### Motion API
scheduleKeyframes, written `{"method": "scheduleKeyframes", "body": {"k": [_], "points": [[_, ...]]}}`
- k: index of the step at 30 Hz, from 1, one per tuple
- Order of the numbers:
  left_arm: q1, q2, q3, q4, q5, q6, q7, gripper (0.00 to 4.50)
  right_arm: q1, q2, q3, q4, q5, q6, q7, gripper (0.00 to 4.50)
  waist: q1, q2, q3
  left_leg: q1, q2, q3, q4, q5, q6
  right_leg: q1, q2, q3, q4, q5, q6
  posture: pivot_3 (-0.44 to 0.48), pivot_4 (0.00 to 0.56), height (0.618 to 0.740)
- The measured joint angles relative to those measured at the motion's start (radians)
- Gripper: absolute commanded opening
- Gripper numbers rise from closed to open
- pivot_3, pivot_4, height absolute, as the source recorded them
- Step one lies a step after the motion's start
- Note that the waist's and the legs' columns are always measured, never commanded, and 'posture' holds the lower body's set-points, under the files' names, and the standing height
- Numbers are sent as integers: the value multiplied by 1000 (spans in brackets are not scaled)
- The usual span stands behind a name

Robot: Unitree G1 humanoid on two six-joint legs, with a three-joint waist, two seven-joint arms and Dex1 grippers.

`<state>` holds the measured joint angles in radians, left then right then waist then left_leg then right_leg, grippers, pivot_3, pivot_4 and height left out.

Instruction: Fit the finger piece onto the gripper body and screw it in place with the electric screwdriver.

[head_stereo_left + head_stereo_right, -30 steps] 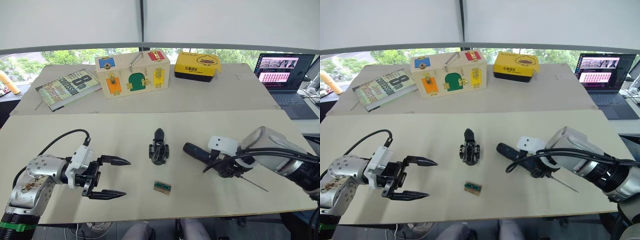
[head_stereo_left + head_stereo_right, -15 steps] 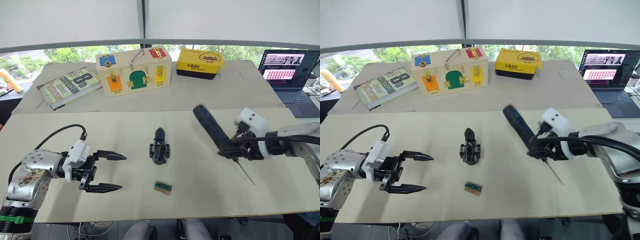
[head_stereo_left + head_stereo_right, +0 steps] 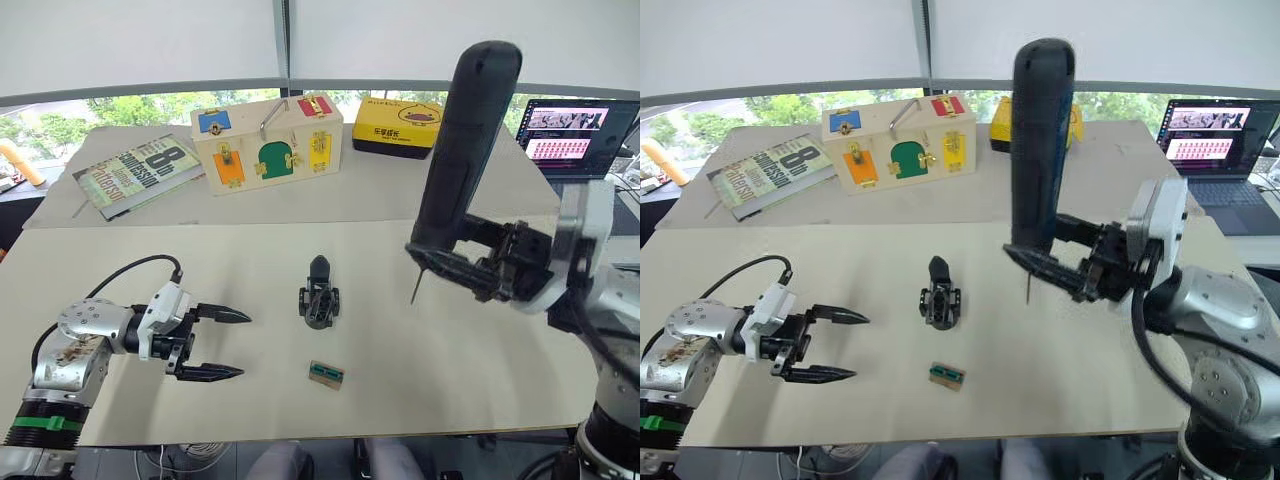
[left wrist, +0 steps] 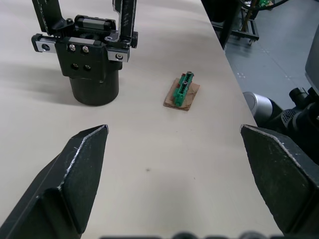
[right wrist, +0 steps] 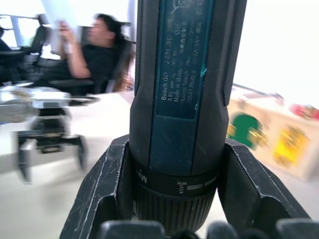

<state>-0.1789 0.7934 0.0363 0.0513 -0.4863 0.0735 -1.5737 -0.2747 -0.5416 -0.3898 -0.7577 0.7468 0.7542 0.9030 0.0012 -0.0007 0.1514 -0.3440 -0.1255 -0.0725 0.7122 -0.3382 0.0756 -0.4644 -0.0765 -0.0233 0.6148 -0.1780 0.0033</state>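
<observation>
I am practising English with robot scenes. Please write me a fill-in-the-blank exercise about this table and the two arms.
1. The right gripper holds the electric screwdriver nearly ____, bit pointing down.
2. The left gripper has its jaws ____.
3. The gripper body stands on the ____.
4. The small green part lies ____ from the gripper body.

Missing words: upright; open; table; apart

The electric screwdriver (image 5: 174, 99) runs past the right wrist view's upper edge, its collar sunk between the right gripper's (image 5: 172, 199) fingers (image 5: 104, 194). Beyond it the left gripper and a seated person (image 5: 94, 59) are blurred. The wooden box is cut by the picture's edge.
</observation>
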Motion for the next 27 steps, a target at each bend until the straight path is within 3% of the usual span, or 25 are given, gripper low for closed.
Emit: {"method": "scheduleKeyframes", "body": {"k": [4,13,19,27], "points": [[17,-78,-62,-2,35,-9,53,4500,87,27,163,-20,-36,-109,24,1950,0,0,0,3,0,0,2,0,0,4,0,4,0,0,0,0,150,740],[19,-230,-175,10,186,-136,210,4500,52,50,361,100,-165,-384,111,1950,5,-1,0,7,0,0,1,0,0,7,1,7,0,0,0,0,150,740],[23,-242,-237,10,226,-162,229,4500,58,96,448,173,-191,-527,171,1950,5,0,0,7,0,0,0,0,0,7,1,8,0,0,0,0,150,740],[20,-275,-254,3,250,-158,299,4500,62,80,499,203,-132,-499,207,1950,13,0,-1,8,0,0,1,0,0,8,0,8,0,0,0,0,150,740]]}}
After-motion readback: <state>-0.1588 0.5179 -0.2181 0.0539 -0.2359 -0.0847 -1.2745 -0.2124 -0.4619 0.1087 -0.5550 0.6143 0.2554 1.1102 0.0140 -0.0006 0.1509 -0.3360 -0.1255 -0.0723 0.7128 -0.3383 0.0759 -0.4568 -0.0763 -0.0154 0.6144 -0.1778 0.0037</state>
